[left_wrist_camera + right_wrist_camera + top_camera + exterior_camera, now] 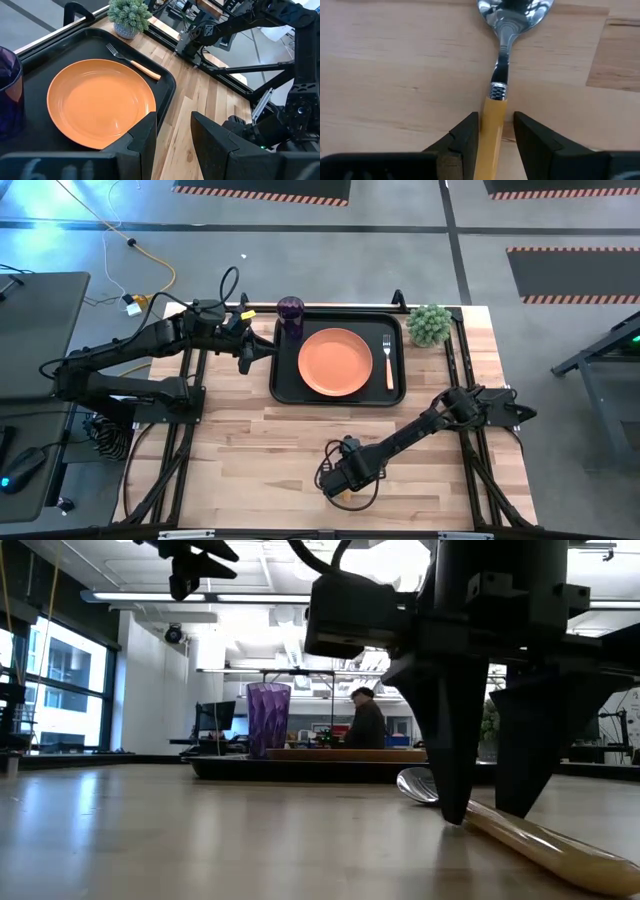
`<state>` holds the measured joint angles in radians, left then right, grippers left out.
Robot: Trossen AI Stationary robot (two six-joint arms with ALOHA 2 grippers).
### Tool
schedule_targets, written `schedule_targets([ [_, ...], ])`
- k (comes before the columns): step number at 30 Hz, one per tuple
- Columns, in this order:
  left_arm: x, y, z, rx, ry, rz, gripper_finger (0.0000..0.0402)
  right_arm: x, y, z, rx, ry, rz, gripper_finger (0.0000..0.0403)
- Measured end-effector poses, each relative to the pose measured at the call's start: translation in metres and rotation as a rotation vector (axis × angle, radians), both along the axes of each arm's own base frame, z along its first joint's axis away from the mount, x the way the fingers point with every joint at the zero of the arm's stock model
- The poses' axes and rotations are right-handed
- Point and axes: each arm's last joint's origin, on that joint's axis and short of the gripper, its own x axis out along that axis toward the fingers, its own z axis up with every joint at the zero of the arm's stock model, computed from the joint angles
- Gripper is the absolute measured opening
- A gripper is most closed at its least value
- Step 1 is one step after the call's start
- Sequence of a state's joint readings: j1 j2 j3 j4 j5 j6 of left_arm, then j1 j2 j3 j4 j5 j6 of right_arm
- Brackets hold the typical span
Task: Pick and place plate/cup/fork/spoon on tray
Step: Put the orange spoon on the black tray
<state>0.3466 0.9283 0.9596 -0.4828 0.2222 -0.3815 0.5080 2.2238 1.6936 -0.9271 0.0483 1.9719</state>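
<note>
The orange plate [335, 362] lies flat in the black tray [283, 385]. The fork [388, 360] lies beside it on the tray's right part, and the purple cup [291, 315] stands upright in the tray's far left corner. The spoon [492, 130] lies flat on the table near the front edge, its bowl [418, 785] pointing toward the tray. My right gripper [495, 135] is open and points down, one finger on each side of the spoon's yellow handle [540, 840]. My left gripper [262, 352] is open and empty above the tray's left edge. My right gripper comes from above, pointing down, its fingers lying across the spoon's handle near the metal neck [498, 92]. One finger [467, 132] stands close against the handle, and I cannot tell whether it touches. A gap shows at the other finger. The spoon lies flat on the table.
A small green potted plant [430, 325] stands at the tray's far right corner. Bare wooden table lies between the tray and the spoon. A person sits in the room beyond the table [365, 720].
</note>
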Motion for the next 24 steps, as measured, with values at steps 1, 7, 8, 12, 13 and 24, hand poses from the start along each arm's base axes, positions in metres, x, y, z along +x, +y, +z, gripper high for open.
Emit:
schedule_targets([
  [1, 0.0000, 0.0000, 0.0000, 0.001, 0.000, 0.000, 0.0110, -0.0001, -0.0005, 0.0000, 0.000, 0.004, -0.005, 0.0116],
  [7, -0.0001, 0.0005, 0.0000, 0.023, 0.004, 0.007, 0.0110, -0.0002, -0.0023, -0.0003, -0.003, 0.012, -0.008, 0.0071],
  [8, -0.0001, 0.0006, -0.0001, 0.024, 0.005, 0.011, 0.0110, 0.0001, -0.0028, -0.0005, -0.005, 0.012, -0.009, 0.0060],
  [12, -0.0001, 0.0006, 0.0000, 0.026, 0.005, 0.011, 0.0110, 0.0019, -0.0053, -0.0001, 0.003, 0.011, 0.001, 0.0021],
  [13, -0.0001, 0.0006, 0.0000, 0.026, 0.005, 0.011, 0.0110, 0.0020, -0.0054, -0.0001, 0.003, 0.010, 0.001, 0.0017],
  [24, -0.0001, 0.0006, 0.0000, 0.027, 0.005, 0.012, 0.0110, 0.0048, -0.0050, 0.0036, 0.001, 0.007, -0.018, 0.0016],
])
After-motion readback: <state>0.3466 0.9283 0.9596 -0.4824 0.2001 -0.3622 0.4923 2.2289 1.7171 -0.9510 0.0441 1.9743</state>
